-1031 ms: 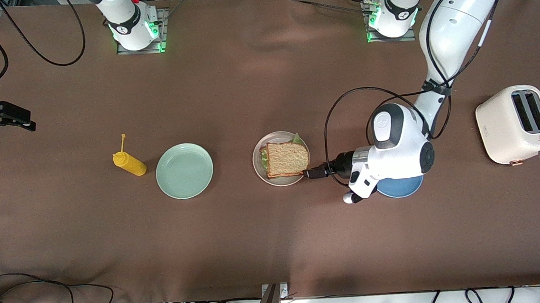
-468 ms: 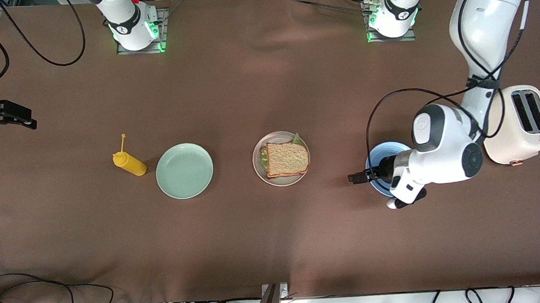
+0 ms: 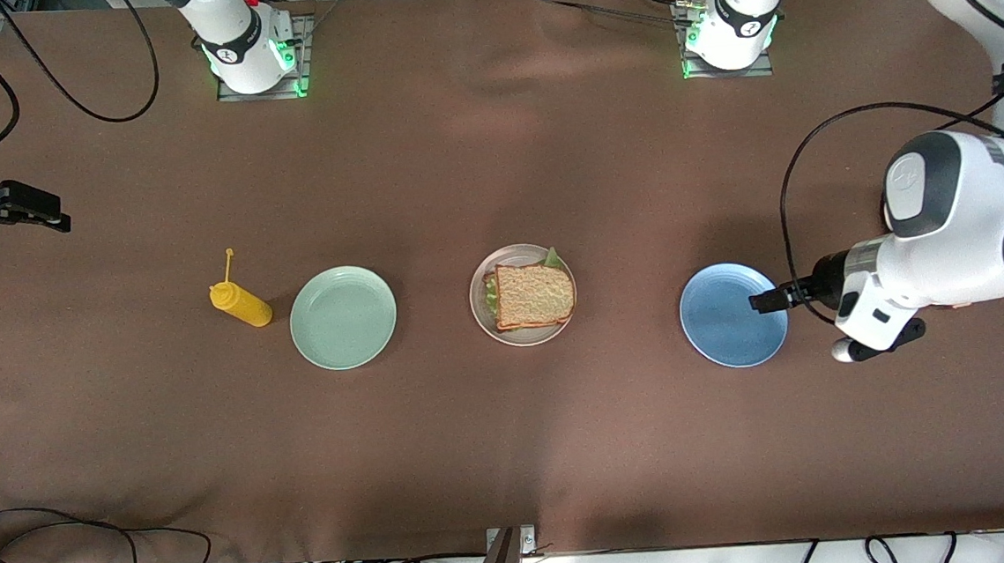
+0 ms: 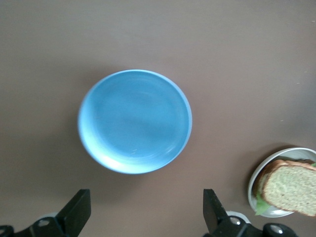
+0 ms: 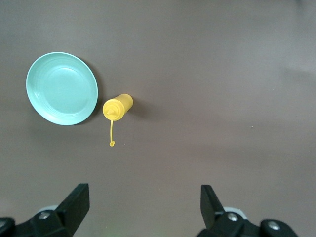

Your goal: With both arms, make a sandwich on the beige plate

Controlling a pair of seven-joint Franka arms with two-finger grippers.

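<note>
The sandwich (image 3: 534,295), brown toast on top with green lettuce showing at its edges, lies on the beige plate (image 3: 478,305) at mid-table. It also shows at the edge of the left wrist view (image 4: 289,185) on the beige plate (image 4: 254,180). My left gripper (image 3: 756,303) is open and empty, up over the rim of the blue plate (image 3: 721,319) at the side toward the left arm's end; its own view (image 4: 145,212) looks down on that plate (image 4: 135,121). My right gripper (image 3: 51,220) waits open and empty (image 5: 143,207) over the right arm's end of the table.
A mint green plate (image 3: 343,317) and a yellow squeeze bottle (image 3: 241,304) stand between the sandwich and the right arm's end; both show in the right wrist view, the plate (image 5: 61,88) and the bottle (image 5: 117,107). Cables lie along the table's nearest edge.
My left gripper has drawn back from the beige plate's rim, across the blue plate, toward the left arm's end of the table. The sandwich stays put. The right gripper barely moved.
</note>
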